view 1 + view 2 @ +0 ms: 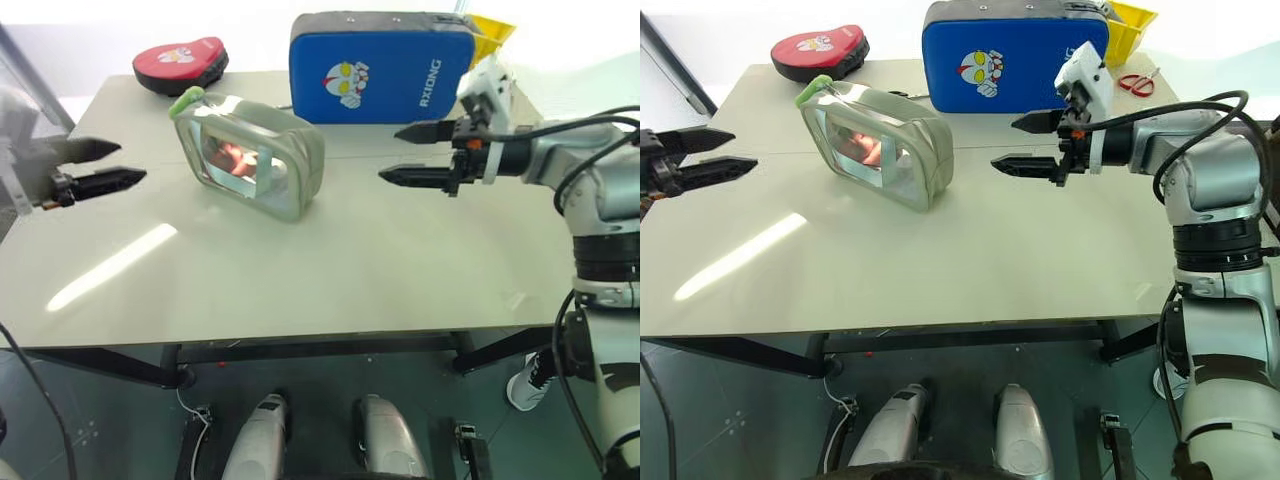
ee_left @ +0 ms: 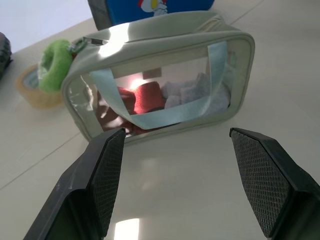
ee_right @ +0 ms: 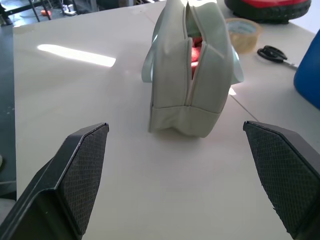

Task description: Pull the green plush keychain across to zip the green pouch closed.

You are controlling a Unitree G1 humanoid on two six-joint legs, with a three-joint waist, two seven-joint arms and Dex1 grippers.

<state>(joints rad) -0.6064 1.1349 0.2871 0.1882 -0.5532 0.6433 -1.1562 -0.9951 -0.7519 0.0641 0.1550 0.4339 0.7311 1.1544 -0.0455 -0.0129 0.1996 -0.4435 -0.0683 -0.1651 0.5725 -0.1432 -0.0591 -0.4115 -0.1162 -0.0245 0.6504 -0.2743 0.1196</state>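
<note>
The green pouch (image 1: 252, 156) sits upright on the pale table (image 1: 300, 270), toward the far left part of it, with its clear window side turned to the robot and some red and white stuff visible inside. The green plush keychain (image 1: 186, 101) hangs at the pouch's far left top corner, on the zipper end, and from the right wrist view the zipper (image 3: 191, 60) looks open along the top, with red showing through the gap. The left gripper (image 1: 112, 165) hovers off to the left of the pouch, fingers apart, not touching anything. The right gripper (image 1: 412, 154) hangs to the right of the pouch, well apart from it, fingers spread wide with nothing between them. Both point inward at the pouch from opposite sides. Behind the pouch there's a big blue case (image 1: 383, 65) with a cartoon figure standing on edge, and a red case (image 1: 181, 64) lying flat at the far left corner. A tape roll (image 2: 36, 91) sits just beside the keychain, a pair of black scissors (image 3: 272, 53) lies near it, and red-handled scissors (image 1: 1137, 82) lie at the far right by a yellow bin (image 1: 1127, 27).
</note>
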